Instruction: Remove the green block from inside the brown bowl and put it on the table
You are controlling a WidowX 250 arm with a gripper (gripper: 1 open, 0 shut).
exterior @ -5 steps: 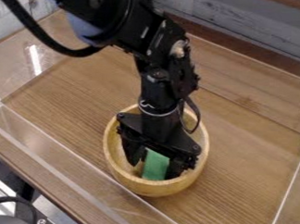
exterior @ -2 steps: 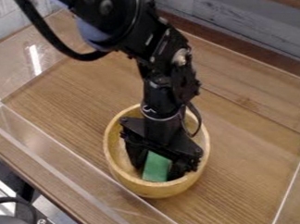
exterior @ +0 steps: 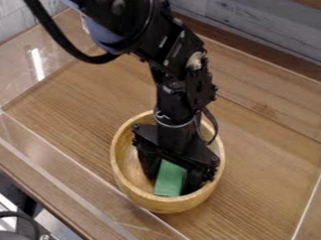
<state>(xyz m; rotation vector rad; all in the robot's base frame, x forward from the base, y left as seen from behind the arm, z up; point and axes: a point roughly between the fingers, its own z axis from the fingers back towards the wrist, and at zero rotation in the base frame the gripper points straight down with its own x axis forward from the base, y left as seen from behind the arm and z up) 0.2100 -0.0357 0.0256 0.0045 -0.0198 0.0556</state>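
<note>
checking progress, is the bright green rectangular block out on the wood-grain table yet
No, the bright green rectangular block sits inside the round light-brown wooden bowl.

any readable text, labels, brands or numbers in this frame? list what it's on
None readable: no words, labels, brand marks or numbers show on the end effector, the green block, the brown bowl, or the table.
</note>
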